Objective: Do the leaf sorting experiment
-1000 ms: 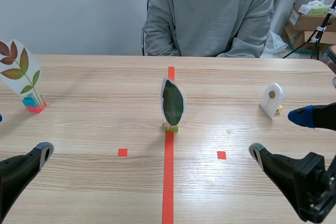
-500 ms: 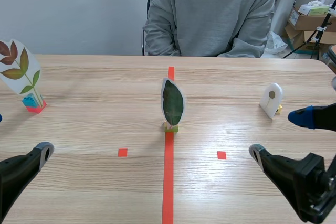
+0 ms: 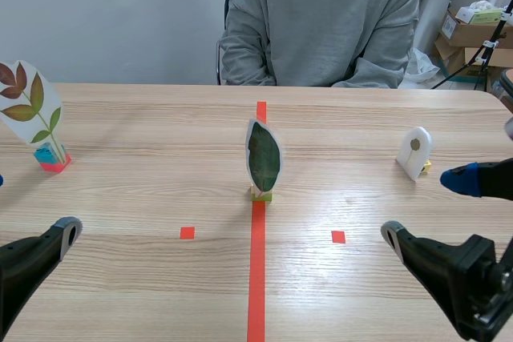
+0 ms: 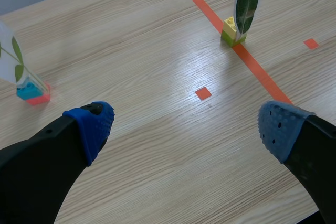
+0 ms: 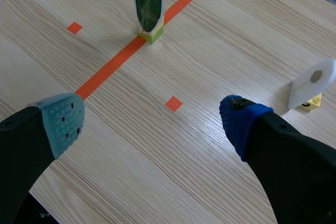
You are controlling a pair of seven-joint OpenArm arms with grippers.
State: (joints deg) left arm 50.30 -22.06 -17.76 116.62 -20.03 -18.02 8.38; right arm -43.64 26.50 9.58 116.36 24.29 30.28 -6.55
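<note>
my left pincer (image 4: 186,127) and right pincer (image 5: 152,121) both gape wide, high over the bench (image 3: 144,198), holding nothing. the green leaf card (image 3: 264,156) stands upright in its block (image 3: 261,194) on the red line (image 3: 256,278), ahead between them. the branch leaf card (image 3: 30,106) stands far left, the white card (image 3: 414,150) far right.

No writing readable anywhere, any print on the brown cardboard boxes (image 3: 471,34) in the corner too small to tell
</note>
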